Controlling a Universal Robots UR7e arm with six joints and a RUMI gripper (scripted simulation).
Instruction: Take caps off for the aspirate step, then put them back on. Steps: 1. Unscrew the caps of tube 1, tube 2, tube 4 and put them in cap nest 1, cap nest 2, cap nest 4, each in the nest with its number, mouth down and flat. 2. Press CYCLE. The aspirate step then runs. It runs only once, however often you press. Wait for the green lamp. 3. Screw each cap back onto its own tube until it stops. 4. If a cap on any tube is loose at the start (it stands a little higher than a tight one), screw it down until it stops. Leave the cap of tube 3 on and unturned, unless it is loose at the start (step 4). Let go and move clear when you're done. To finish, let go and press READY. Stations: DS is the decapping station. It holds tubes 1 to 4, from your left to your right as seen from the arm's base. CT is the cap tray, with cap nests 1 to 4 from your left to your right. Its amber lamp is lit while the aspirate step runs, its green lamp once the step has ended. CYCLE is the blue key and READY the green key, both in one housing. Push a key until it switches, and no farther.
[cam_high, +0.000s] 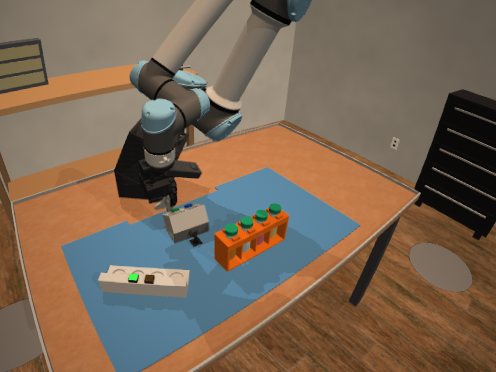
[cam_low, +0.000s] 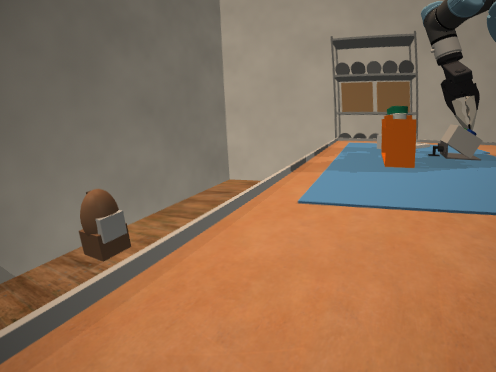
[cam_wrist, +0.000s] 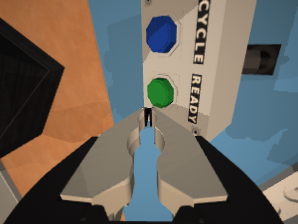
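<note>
black two-jaw gripper with grey metal fingers (cam_high: 167, 204) (cam_low: 469, 131), tips pressed together, nothing pinched, near round green plastic key (cam_high: 175, 210) (cam_wrist: 160, 93), wrist view centre. four green caps sit on orange rack (cam_high: 222, 253) (cam_low: 398, 142), right of centre in top view.

Black drawer cabinet (cam_high: 452, 165) by the wall, white wall outlet (cam_high: 394, 143), brown egg-shaped object (cam_low: 99, 211) in a dark box, grey metal shelf rack (cam_low: 375, 77) with round dark things and brown boxes

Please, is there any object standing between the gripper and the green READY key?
Nothing visible stands in the way: the closed gripper has its fingertips right beside the green READY key, with no object showing between them in the wrist view.
</note>
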